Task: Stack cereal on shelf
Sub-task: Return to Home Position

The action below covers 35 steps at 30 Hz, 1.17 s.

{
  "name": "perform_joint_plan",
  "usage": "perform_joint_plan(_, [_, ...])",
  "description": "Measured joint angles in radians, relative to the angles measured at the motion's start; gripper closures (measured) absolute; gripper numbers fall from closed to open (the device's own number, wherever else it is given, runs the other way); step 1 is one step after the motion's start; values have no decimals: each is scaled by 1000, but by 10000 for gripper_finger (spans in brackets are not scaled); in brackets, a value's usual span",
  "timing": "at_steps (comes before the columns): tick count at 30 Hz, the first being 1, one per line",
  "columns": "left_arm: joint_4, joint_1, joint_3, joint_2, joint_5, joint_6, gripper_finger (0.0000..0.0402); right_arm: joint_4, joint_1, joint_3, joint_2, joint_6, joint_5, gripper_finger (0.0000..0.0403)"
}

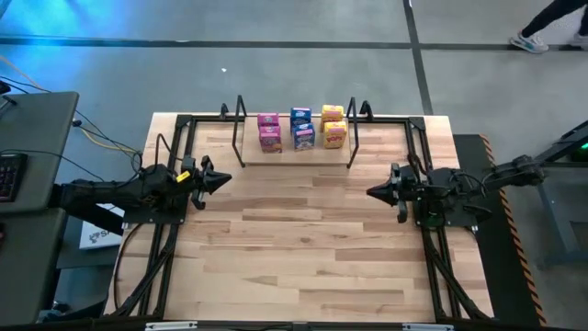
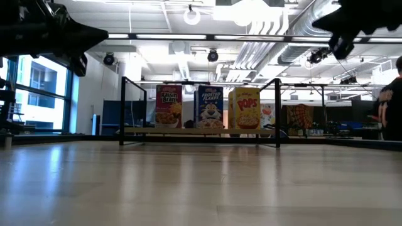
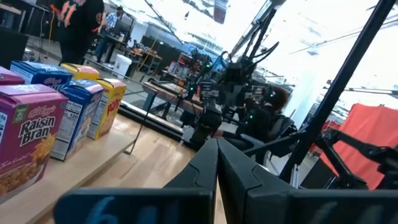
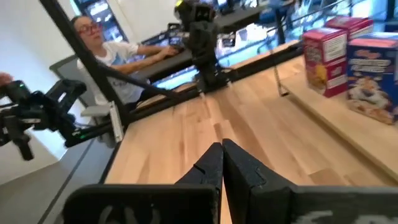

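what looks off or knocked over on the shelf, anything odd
Nothing stands out. The pink pair of small cardboard cereal boxes, the blue pair and the yellow-orange pair all stand upright on the pale wood shelf. The left tool and right tool, both shut, sit clear of it.

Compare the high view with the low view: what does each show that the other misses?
Only the high view: the six cereal boxes stand in two rows as pink, blue and yellow pairs, and the left gripper and right gripper face each other across the table. Only the low view: the printed fronts, Raisin Bran, Frosted Flakes and Pops, plus a person at the right edge. Both: the shelf holding the cereal, with both arms away from it.
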Motion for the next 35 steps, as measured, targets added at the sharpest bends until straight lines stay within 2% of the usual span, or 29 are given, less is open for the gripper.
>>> perform_joint_plan(2, [-4, 0, 0, 0, 0, -3, 401, 28, -31, -59, -58, -15, -25, 403])
perform_joint_plan(8, [-8, 0, 0, 0, -1, -3, 401, 169, -99, -226, -201, -42, -184, 403])
perform_joint_plan(14, [-21, 0, 0, -2, -1, -2, 401, 153, -122, -299, -310, -118, -205, 403])
perform_joint_plan(19, [-96, 0, 0, -55, -1, -3, 401, 117, -131, -349, -389, -140, -211, 403])
perform_joint_plan(25, [-269, 0, 0, -114, 1, -3, 401, 108, -135, -349, -384, -256, -247, 403])
perform_joint_plan(35, [-262, -3, 0, -108, 10, -2, 401, 106, -135, -348, -320, -340, -249, 403])
